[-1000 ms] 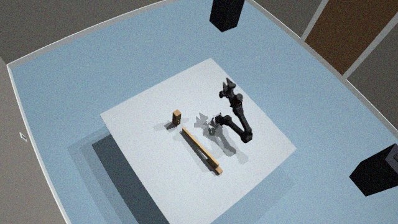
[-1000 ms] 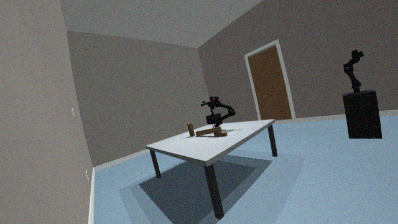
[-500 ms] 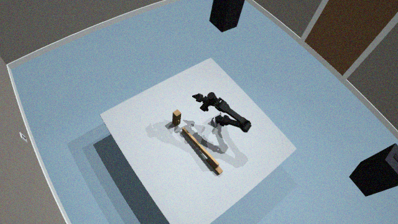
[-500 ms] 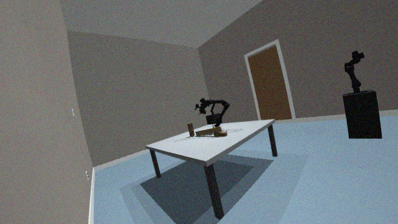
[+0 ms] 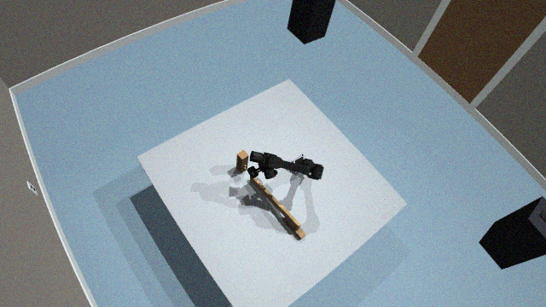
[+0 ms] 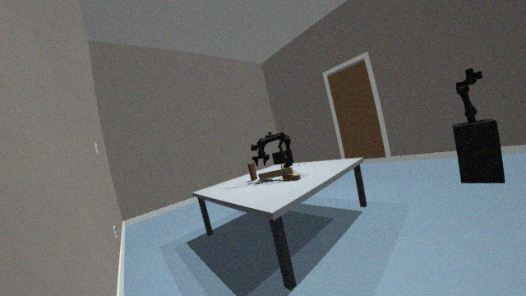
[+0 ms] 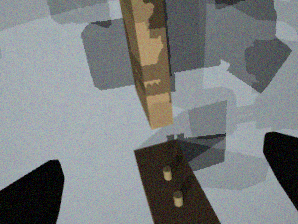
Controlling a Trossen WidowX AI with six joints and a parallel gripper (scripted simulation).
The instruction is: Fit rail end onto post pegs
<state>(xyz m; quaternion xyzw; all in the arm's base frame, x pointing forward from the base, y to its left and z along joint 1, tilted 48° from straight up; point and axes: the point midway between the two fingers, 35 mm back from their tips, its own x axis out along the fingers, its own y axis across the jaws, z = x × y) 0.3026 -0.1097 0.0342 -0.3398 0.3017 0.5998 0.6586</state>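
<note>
The wooden rail [image 5: 279, 206] [image 6: 272, 173] [image 7: 159, 111] slopes down from the low footboard block [image 5: 301, 234] [image 6: 292, 178] to its near end, which is low at the table, a short gap from the post. The short post [image 5: 241, 163] [image 6: 251, 172] [image 7: 151, 167] stands upright. Its two pegs, an upper peg [image 7: 167, 173] and a lower peg [image 7: 178, 199] in the wrist view, are bare. My gripper [image 5: 261, 172] [image 6: 261, 164] [image 7: 165, 157] is open and empty, pointing down above the gap between post and rail end. The holes in the rail's end are not visible.
The white table [image 5: 341, 183] [image 6: 242, 197] carries everything. My arm [image 5: 286, 164] [image 6: 275, 136] reaches in from the side of the rail, its base close by. A black pedestal [image 6: 478, 152] with another arm stands off the table.
</note>
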